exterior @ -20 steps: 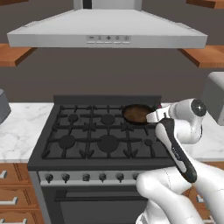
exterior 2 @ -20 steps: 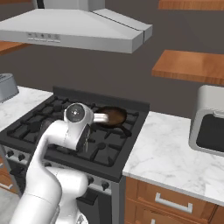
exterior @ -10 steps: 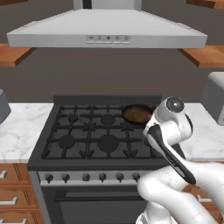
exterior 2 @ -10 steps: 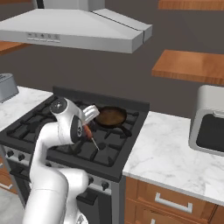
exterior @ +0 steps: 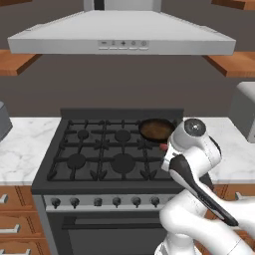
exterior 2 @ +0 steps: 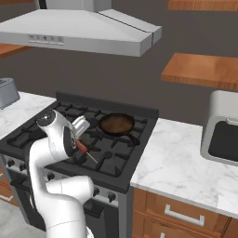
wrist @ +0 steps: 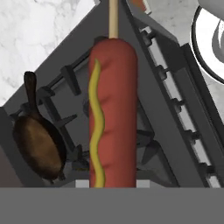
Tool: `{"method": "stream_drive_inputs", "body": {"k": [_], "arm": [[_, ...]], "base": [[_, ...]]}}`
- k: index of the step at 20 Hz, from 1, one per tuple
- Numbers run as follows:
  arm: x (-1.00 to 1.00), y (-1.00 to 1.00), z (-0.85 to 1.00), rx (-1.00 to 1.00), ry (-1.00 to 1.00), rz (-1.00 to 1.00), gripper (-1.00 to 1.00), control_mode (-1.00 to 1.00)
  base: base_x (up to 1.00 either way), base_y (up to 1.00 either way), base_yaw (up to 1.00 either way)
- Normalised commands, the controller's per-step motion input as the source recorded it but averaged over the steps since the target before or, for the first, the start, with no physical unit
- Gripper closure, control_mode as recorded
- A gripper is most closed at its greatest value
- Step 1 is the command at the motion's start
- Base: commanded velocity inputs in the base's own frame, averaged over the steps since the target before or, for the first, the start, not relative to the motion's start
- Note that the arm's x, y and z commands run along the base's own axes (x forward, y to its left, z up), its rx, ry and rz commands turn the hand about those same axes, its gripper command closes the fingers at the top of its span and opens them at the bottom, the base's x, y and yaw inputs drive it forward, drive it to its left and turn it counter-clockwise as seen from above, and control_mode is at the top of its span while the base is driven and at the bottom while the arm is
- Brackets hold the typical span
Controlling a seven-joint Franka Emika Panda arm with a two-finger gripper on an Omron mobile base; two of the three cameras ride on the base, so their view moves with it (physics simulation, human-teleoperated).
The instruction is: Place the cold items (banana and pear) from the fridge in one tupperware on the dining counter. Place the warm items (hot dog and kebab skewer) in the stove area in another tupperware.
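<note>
While the white arm stood folded in front of the stove, its jaws were clenched on the hot dog, a red sausage on a pale wooden stick with a wavy yellow line of mustard along it; in the hand view the sausage ran straight up from the bottom, its stick pointing away from the hand; in the right base view the hot dog showed as a small red piece with its thin stick slanting down and right, held above the near right burners; the gripper sat just beside the arm's upper joint; a dark brown frying pan rested on the far right burner, apart from the hot dog; a grey range hood hung over the stove; marble bench lay to the right of the stove, and a grey appliance stood on it at the far right.
</note>
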Motion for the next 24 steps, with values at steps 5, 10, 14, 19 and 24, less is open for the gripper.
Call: {"method": "stream_drive_inputs", "body": {"k": [5,10,14,19,24], "arm": [[-0.19,-0.47,0.00,-0.30,0.05,0.66,1.00,-1.00],[-0.33,-0.76,-0.16,-0.11,0.08,0.23,1.00,-1.00],[-0.45,-0.56,-0.09,0.06,-0.07,0.00,1.00,-1.00],[-0.14,-0.09,-0.01,0.00,-0.01,0.03,1.00,-1.00],[-0.12,0.00,-0.02,0.00,0.00,0.01,1.00,1.00]], "base": [[0.00,0.00,0.00],[0.00,0.00,0.00],[0.00,0.00,0.00],[0.00,0.00,0.00],[-0.12,0.00,0.01]]}}
